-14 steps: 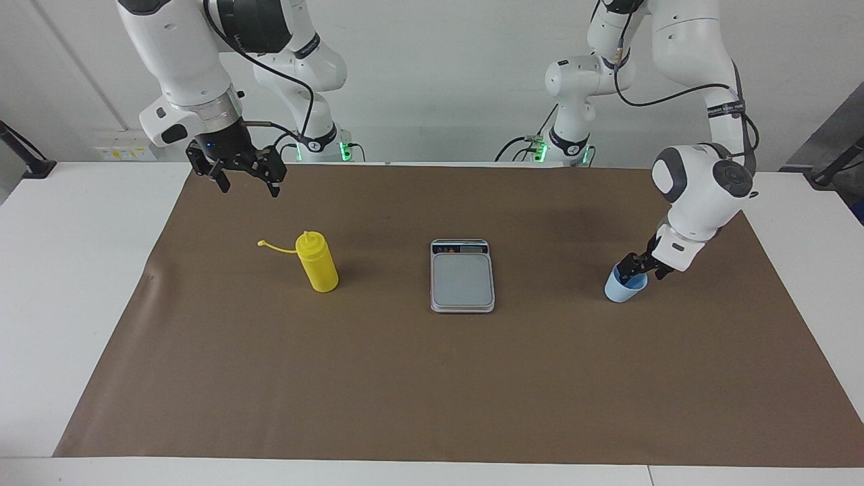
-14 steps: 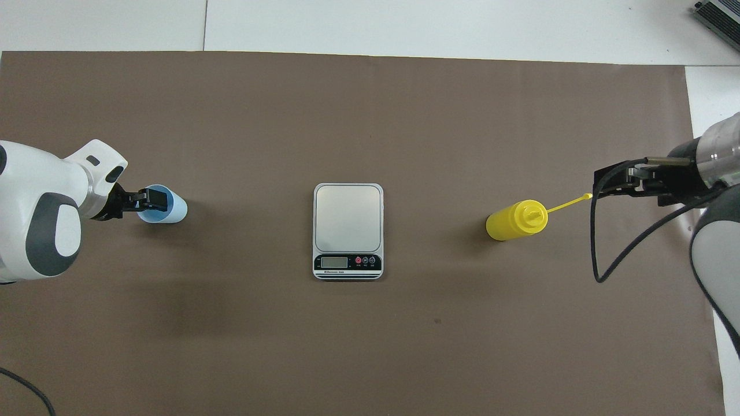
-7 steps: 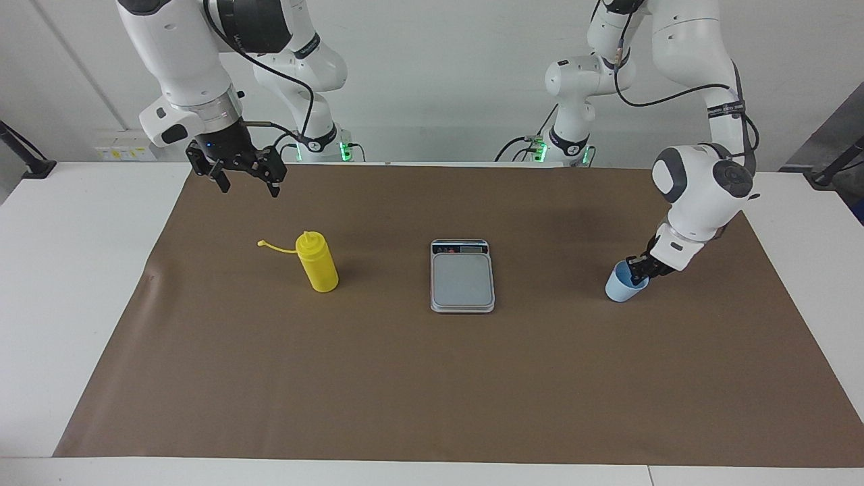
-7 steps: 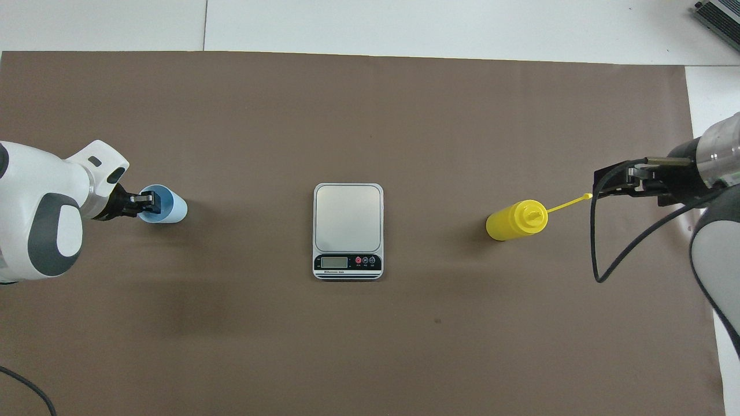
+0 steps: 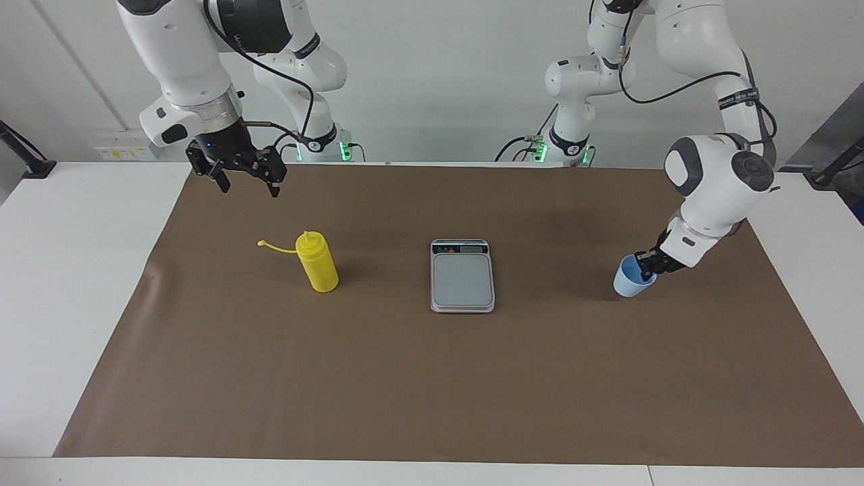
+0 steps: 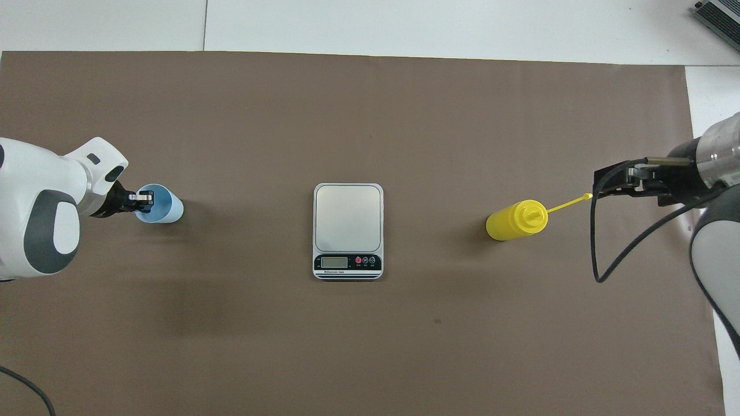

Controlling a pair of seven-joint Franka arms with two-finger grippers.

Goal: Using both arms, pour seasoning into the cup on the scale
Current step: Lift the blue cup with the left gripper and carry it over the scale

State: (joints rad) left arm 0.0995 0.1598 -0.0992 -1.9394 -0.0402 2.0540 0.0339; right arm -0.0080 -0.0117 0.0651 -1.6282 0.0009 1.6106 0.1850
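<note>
Left fingers (image 5: 649, 264) pinched on cup (image 5: 631, 281) rim; right fingers (image 5: 246, 177) spread, empty

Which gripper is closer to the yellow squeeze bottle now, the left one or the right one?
Right. The right gripper hangs open in the air near the yellow squeeze bottle, touching nothing. The left gripper is at the table's other end, shut on the light-blue cup's rim.

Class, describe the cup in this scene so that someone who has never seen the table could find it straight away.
Start at the brown mat covering the table, with the grey scale at its middle. Go from the scale toward the left arm's end of the mat, where the left gripper is shut on the rim of the cup. It is small, light blue and tapered, unlike the taller yellow bottle at the right arm's end.
</note>
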